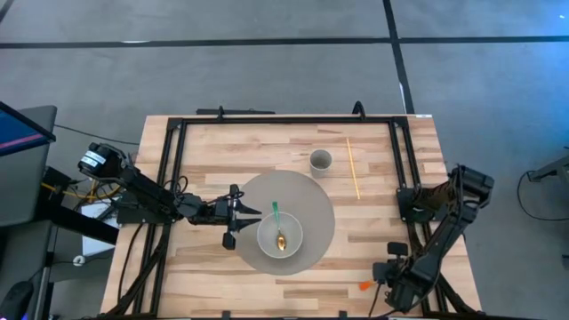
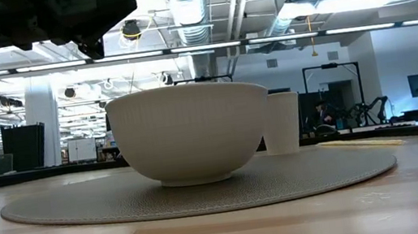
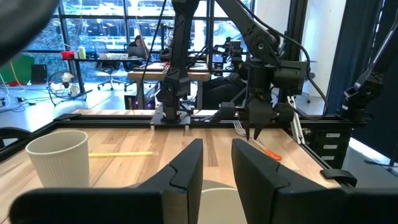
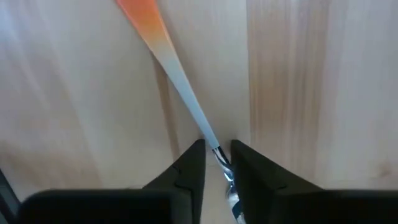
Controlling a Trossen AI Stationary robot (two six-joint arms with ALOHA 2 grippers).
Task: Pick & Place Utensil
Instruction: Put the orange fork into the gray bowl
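Note:
A white bowl (image 1: pixel 280 236) stands on a round grey mat (image 1: pixel 316 200) and holds a spoon with a green handle (image 1: pixel 276 218). My left gripper (image 1: pixel 253 212) hovers level just left of the bowl, part open and empty; its fingers show in the left wrist view (image 3: pixel 216 163). An utensil with an orange handle end (image 1: pixel 364 286) lies near the table's front right corner. My right gripper (image 1: pixel 384 274) points down over it and is closing on it (image 4: pixel 217 155). My right gripper is closing its two fingers round the utensil's thin shaft (image 4: pixel 214 149), at the end away from the orange handle tip (image 4: pixel 142 14). The fingers come from above, pointing down, and lie across the shaft. Whether the utensil is clear of the table, I cannot tell.
A white cup (image 1: pixel 321 161) stands beyond the mat's far edge. A yellow stick (image 1: pixel 353 167) lies on the wood to its right. A black frame (image 1: pixel 173 151) runs round the table. Bare wood lies between the mat and my right gripper.

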